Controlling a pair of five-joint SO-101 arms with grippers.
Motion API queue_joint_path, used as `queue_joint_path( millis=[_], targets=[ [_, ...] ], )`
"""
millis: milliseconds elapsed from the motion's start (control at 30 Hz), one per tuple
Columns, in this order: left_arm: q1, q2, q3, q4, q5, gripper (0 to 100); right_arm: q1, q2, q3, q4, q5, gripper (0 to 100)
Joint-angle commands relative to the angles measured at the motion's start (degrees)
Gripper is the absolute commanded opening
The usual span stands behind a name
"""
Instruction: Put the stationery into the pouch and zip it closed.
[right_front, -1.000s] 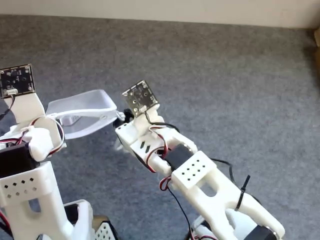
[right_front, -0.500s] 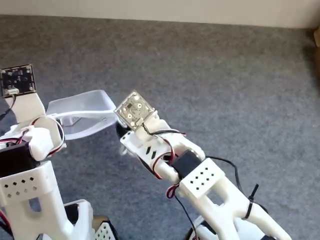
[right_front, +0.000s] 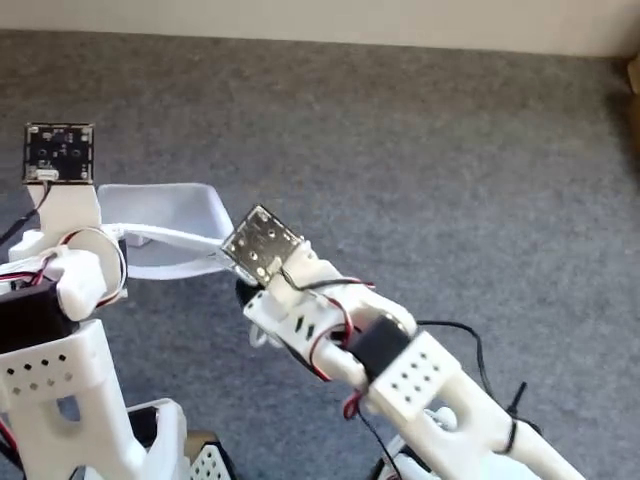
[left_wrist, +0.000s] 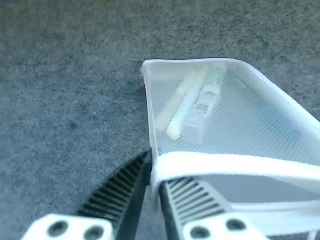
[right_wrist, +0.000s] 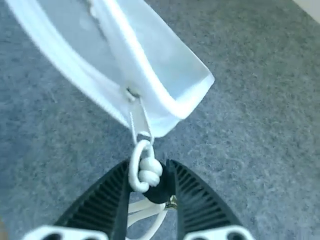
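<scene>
A white translucent mesh pouch (left_wrist: 240, 125) hangs just above the grey carpet, held between both arms. Through its mesh I see a pale pen (left_wrist: 177, 107) and a clear-capped marker (left_wrist: 205, 102) lying inside. My left gripper (left_wrist: 155, 170) is shut on the pouch's white edge band at one end. At the other end my right gripper (right_wrist: 148, 169) is shut on the knotted white cord (right_wrist: 146, 172) tied to the zipper pull (right_wrist: 141, 125); the slider (right_wrist: 132, 92) sits near that corner. In the high view the pouch (right_front: 165, 215) stretches between the two wrists.
Grey carpet (right_front: 450, 150) covers the whole surface, open to the far side and the right. A pale strip of wall or floor (right_front: 400, 20) runs along the far edge. The two arm bodies crowd the near left and middle.
The right wrist has drawn back toward the near side with the cord in its fingers. The left wrist has shifted slightly away and the pouch has swung with it.
</scene>
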Motion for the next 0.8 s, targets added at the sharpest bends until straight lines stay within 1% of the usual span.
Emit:
queue_joint_path(
  millis=[0, 133, 200, 400, 633, 767],
  targets=[
    [-0.3, 0.0, -5.1, -3.1, -2.5, 4, -2.7, -8.0, -1.8, 5.0, 0.7, 0.5],
    [-0.1, 0.0, -5.5, -4.2, -2.5, 14, -5.2, -12.8, -0.1, 9.6, 0.7, 0.5],
    [1.8, 0.0, -5.2, -4.5, -2.5, 17, -6.0, -14.2, 1.8, 10.0, 0.7, 0.5],
    [10.1, 0.0, -4.8, -4.5, -2.6, 17, -6.1, -18.3, 7.3, 9.9, 0.7, 0.5],
    [19.6, 0.2, -5.1, -4.6, -2.5, 18, -6.0, -27.6, 14.1, 9.7, 0.7, 0.5],
    [24.5, 0.4, -5.3, -4.7, -2.5, 18, -6.0, -33.0, 19.0, 6.1, 0.7, 0.5]
  ],
)
